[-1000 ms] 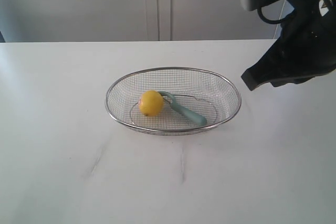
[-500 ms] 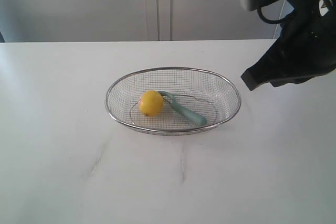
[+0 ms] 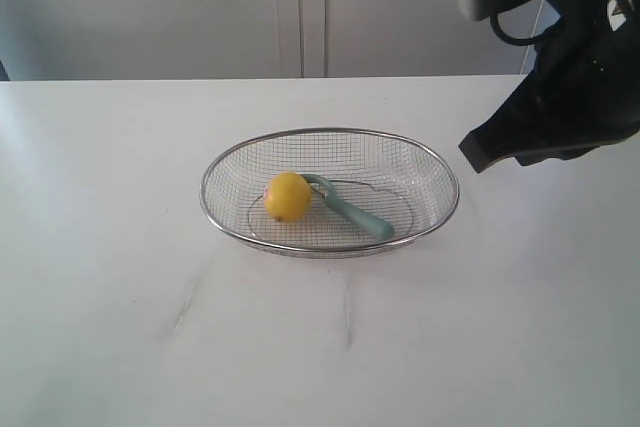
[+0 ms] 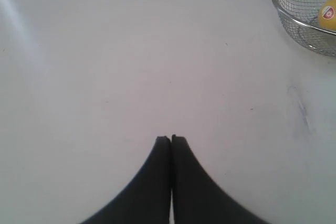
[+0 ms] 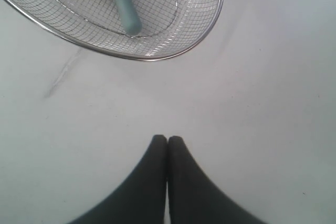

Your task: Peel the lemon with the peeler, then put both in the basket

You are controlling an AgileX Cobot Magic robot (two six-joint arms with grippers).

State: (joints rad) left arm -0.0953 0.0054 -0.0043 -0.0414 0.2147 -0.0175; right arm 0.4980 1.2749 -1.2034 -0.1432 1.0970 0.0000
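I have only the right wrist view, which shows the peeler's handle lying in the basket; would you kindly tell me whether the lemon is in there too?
Observer: Yes. The exterior view shows the lemon lying inside the basket, in its left half in that view.
Operator: Thank you. Where is the peeler's head, which my view cuts off?
Observer: The peeler has its head right beside the lemon, and its handle slants away toward the basket's near rim. I cannot tell whether head and lemon touch.
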